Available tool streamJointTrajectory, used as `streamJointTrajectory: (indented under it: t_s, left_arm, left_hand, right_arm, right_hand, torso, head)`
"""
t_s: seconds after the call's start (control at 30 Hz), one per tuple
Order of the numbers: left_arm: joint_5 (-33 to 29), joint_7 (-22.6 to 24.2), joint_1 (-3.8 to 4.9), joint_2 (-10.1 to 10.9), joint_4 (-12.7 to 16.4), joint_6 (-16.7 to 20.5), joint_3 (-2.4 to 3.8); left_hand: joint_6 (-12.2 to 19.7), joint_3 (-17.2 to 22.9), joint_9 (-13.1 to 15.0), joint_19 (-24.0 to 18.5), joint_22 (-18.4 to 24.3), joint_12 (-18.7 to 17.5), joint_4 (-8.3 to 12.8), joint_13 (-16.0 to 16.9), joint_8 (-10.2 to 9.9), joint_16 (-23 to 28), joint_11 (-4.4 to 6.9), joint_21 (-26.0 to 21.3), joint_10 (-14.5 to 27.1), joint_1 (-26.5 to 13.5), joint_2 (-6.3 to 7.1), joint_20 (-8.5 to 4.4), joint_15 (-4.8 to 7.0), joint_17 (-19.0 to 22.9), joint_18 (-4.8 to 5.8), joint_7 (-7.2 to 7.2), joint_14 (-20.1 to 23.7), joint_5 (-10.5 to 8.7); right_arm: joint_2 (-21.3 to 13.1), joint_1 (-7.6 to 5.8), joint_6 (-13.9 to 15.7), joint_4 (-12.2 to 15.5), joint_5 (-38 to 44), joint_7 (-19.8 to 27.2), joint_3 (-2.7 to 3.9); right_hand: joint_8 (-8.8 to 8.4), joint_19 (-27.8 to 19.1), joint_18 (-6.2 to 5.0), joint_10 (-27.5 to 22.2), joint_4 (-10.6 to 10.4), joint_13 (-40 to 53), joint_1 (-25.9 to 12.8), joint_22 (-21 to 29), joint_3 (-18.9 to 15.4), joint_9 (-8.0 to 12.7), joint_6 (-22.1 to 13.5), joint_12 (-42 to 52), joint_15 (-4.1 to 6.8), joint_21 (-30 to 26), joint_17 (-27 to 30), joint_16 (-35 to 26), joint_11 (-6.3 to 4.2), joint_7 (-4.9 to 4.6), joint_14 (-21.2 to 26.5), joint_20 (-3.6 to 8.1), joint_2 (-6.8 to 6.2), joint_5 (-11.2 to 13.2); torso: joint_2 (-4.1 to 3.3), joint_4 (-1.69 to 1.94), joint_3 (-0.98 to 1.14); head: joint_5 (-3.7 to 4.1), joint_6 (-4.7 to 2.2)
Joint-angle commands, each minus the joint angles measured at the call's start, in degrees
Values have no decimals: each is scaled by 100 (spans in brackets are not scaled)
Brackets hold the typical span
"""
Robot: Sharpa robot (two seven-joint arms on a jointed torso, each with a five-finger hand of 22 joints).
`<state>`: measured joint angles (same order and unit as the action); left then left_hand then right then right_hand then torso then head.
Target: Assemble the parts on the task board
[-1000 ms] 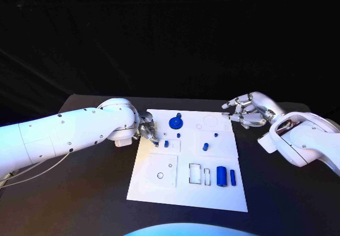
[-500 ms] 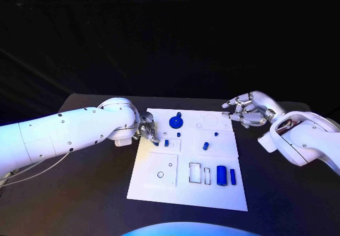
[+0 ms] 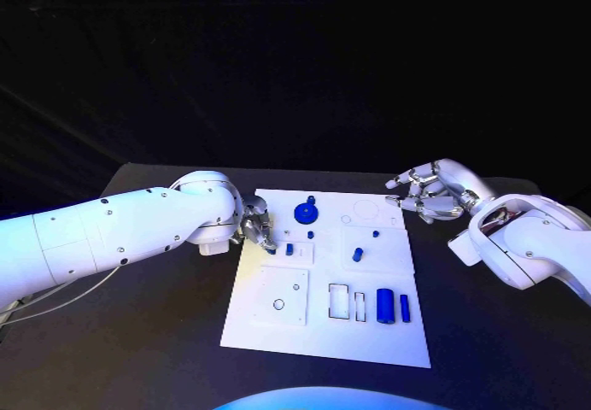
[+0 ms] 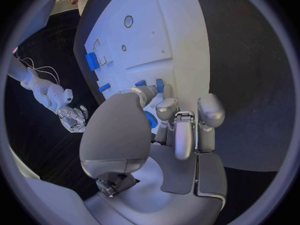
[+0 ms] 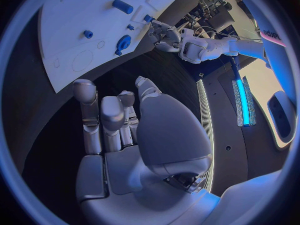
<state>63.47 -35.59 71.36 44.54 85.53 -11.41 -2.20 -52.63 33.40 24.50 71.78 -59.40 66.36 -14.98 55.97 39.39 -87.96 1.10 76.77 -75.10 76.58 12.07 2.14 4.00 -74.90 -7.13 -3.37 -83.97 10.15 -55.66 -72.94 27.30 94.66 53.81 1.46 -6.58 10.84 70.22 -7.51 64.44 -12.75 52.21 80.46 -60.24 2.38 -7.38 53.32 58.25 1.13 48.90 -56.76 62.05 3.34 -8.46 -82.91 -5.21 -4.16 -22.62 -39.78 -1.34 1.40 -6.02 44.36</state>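
The flat white board (image 3: 326, 286) lay on the matte black table (image 3: 160, 325), bearing smooth blue parts: two cylinders (image 3: 385, 305) nearest, a short peg (image 3: 357, 254) mid-board, a round gear-like piece (image 3: 304, 210) farthest. The left hand (image 3: 256, 229) reached over the board's left edge, fingers curled, their tips beside a small blue part (image 3: 289, 249); whether it held anything could not be told. The right hand (image 3: 425, 194) hovered off the board's far right corner, fingers loosely apart, empty. Nothing had visibly moved since a second earlier.
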Motion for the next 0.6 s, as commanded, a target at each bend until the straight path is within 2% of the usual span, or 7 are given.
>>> streamJointTrajectory:
  t_s: [0.03, 0.2, 0.6]
  left_arm:
    - [23, -18, -12, -9, 12, -143, -7]
    - [-54, -18, -12, -24, -16, -74, -7]
    - [-109, -15, -13, -92, -108, -26, -19]
  left_hand:
    - [-68, 882, 5, 54, 2, 37, 848, 9, 16, -37, 11, 29, -40, 34, 1, -2, 39, -1279, 91, 20, -532, 20]
    - [-106, 908, -1, 59, -5, 61, 764, 48, 6, -38, 25, 35, -95, -138, -27, -5, 47, -1282, 92, 48, -533, 10]
    - [-192, 638, 12, 100, -55, 135, 593, 164, 12, -42, 100, 53, -193, -553, -30, -52, 104, -1287, 103, 154, -536, -13]
  right_arm:
    - [2, 4, -20, 6, 12, 49, 1]
    - [1, 4, -18, 8, 12, 50, 1]
    - [-2, 4, -17, 4, 12, 52, 1]
  right_hand:
    - [25, 42, -76, 0, -31, 6, -43, 1, 13, 7, 41, 26, -13, -38, -8, -27, 1, 13, -34, 1, 5, -15]
    - [25, 42, -76, 0, -31, 6, -43, 1, 13, 7, 41, 26, -13, -38, -8, -27, 1, 13, -34, 1, 5, -15]
    - [25, 42, -76, 0, -31, 6, -43, 1, 13, 7, 41, 26, -13, -38, -8, -27, 1, 13, -34, 1, 5, -15]
  torso:
    - [-3, -1, 2]
    - [-4, -1, 4]
    - [-2, -2, 1]
  head:
    - [6, -3]
    - [10, 1]
    - [25, 19]
